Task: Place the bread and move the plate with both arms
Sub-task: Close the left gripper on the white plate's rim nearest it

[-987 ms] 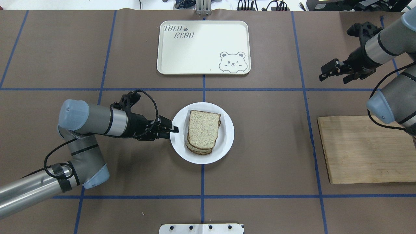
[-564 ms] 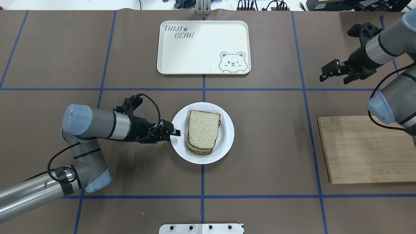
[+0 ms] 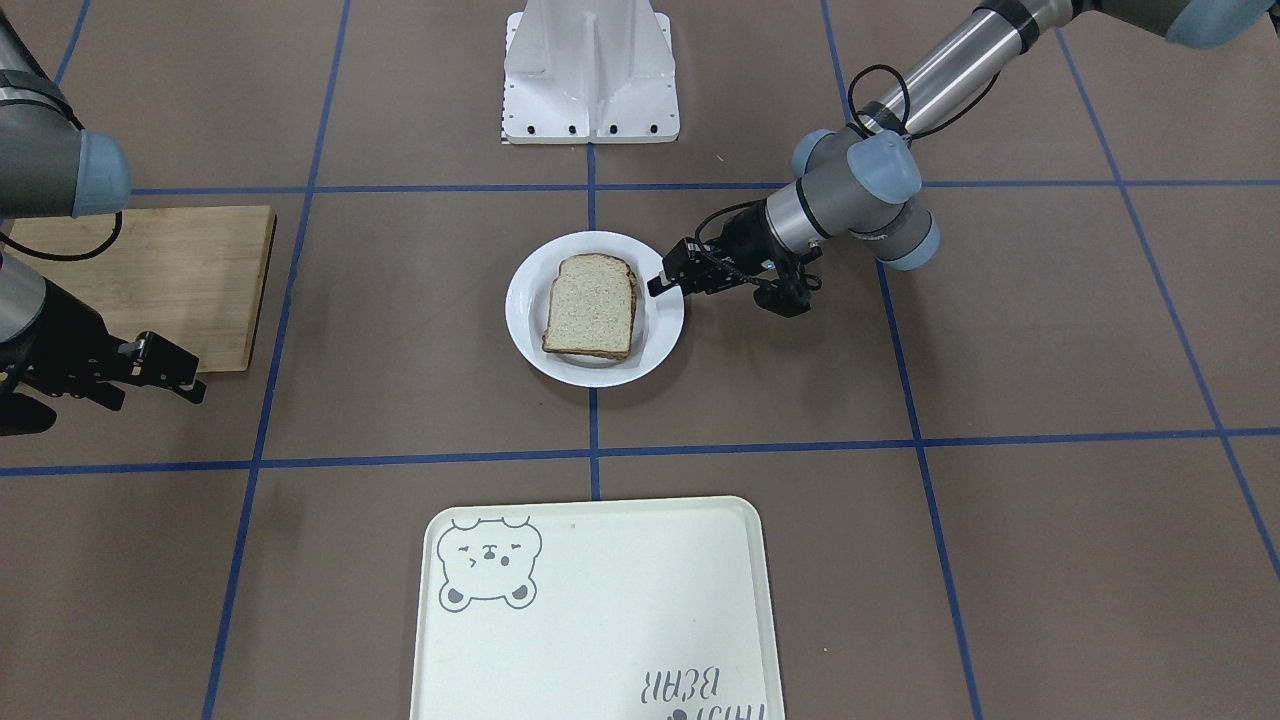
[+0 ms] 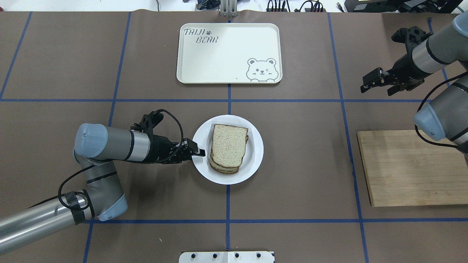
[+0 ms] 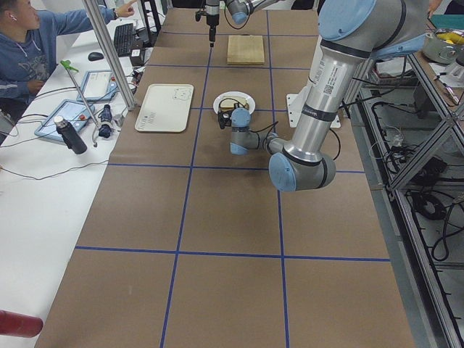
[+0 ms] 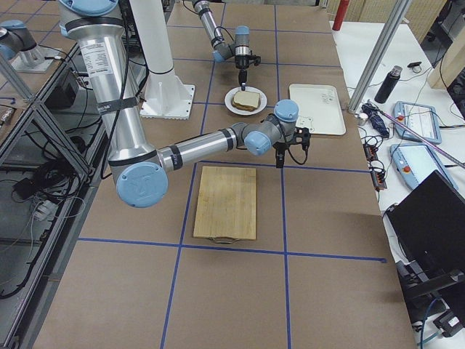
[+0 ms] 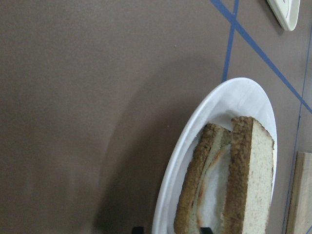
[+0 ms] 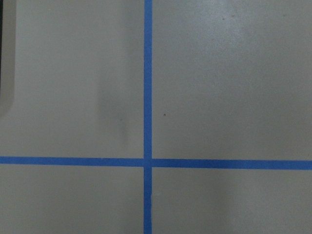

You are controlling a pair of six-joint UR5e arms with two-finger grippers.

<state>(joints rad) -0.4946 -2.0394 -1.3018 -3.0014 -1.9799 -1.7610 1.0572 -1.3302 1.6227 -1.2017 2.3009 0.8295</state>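
The plain bread [image 4: 228,146] lies on top of another slice in the middle of the white plate [image 4: 256,146]. The left wrist view shows the bread [image 7: 256,185] edge-on with something white between the two slices, and the plate's rim [image 7: 234,92]. My left gripper [image 4: 199,151] is at the plate's left rim, open, with the rim between its fingertips; it also shows in the front view [image 3: 660,284]. My right gripper [image 4: 365,84] hangs open and empty above the table at the far right, well away from the plate [image 3: 655,340].
A cream bear tray [image 4: 228,53] lies beyond the plate at the table's far centre. A wooden cutting board [image 4: 409,168] lies at the right, under my right arm. The white robot base [image 3: 590,70] stands at the near edge.
My left gripper has moved slightly, and its fingertips still reach over the plate's left rim. My right gripper has drifted slightly. Plate and bread have not moved.
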